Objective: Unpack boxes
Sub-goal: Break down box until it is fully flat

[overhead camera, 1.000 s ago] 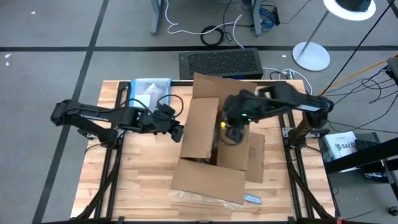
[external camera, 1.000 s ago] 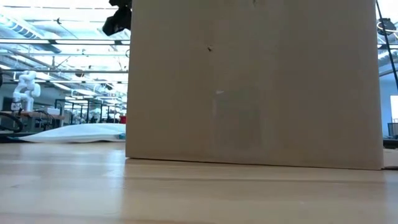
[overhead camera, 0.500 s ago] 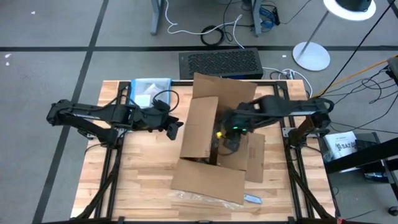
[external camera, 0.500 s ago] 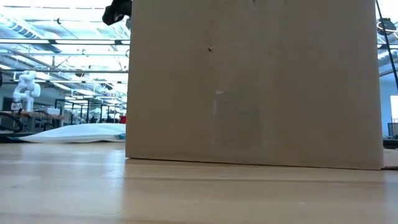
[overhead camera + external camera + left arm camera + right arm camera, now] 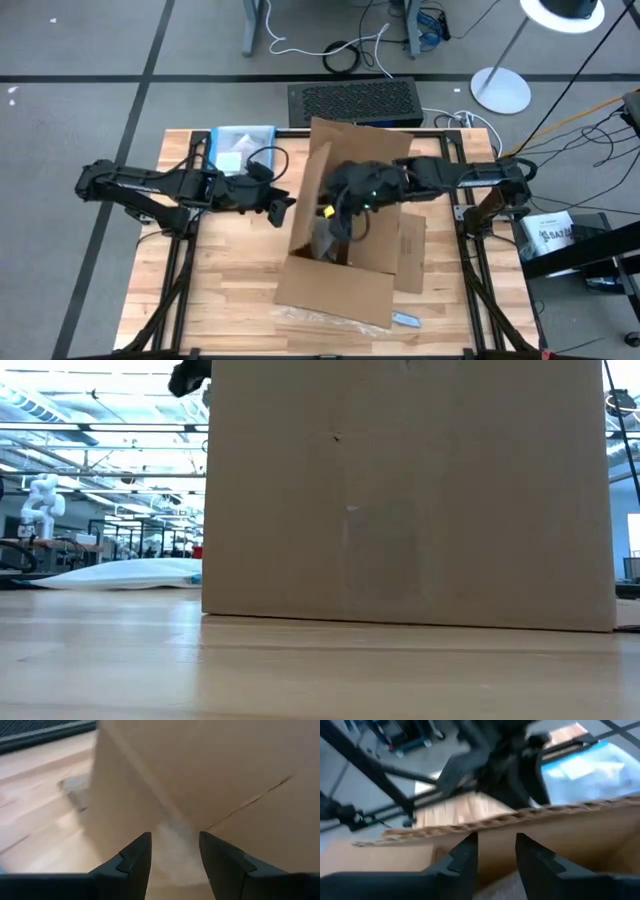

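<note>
Fingers of the left gripper (image 5: 172,852) stand apart beside the carton (image 5: 350,215); right gripper (image 5: 495,852) likewise, inside. Corrugated brown cardboard, opening upward, long axis front-to-back.

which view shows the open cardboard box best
The high view: the whole box shows from above, flaps spread, right gripper inside. The low view shows only one flat side; the wrist views show just a corner and an edge up close.
</note>
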`<control>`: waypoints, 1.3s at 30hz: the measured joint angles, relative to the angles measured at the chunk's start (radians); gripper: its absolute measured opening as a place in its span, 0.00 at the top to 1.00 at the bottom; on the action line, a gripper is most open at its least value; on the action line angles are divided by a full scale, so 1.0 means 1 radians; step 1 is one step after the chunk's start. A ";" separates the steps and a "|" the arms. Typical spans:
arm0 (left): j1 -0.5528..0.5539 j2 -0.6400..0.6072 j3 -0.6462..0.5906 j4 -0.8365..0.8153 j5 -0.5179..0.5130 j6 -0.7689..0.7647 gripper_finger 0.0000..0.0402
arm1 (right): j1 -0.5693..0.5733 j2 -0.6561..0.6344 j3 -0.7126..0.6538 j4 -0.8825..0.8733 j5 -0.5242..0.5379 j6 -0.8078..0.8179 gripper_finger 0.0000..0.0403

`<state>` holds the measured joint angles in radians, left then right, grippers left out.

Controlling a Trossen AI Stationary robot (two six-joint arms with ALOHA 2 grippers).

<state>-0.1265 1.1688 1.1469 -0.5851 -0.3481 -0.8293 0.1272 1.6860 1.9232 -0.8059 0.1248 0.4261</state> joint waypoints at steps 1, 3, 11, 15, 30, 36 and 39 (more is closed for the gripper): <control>0.000 0.006 0.000 0.025 0.000 0.004 0.58 | -0.014 0.007 0.000 0.023 -0.010 0.002 0.70; 0.001 0.022 0.000 0.047 0.000 0.005 0.58 | -0.042 0.028 0.000 0.062 -0.038 0.013 0.70; -0.003 0.069 0.000 0.040 0.050 0.012 0.58 | -0.065 0.115 0.002 0.126 -0.160 0.010 0.70; -0.007 0.029 0.001 0.033 0.030 0.022 0.58 | -0.059 0.080 -0.001 0.044 -0.154 -0.021 0.70; -0.054 -0.070 0.266 -0.004 -0.027 0.269 0.58 | -0.061 0.029 0.175 -0.665 -0.141 -0.050 0.70; -0.127 -0.037 0.342 -0.004 -0.028 0.338 0.58 | -0.012 0.030 0.175 -0.767 -0.124 -0.140 0.70; -0.148 -0.014 0.348 -0.006 -0.028 0.340 0.58 | -0.008 0.035 0.175 -0.723 -0.119 -0.147 0.70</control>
<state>-0.2747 1.1545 1.4952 -0.5908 -0.3757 -0.4896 0.1190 1.7209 2.0979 -1.5292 0.0054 0.2796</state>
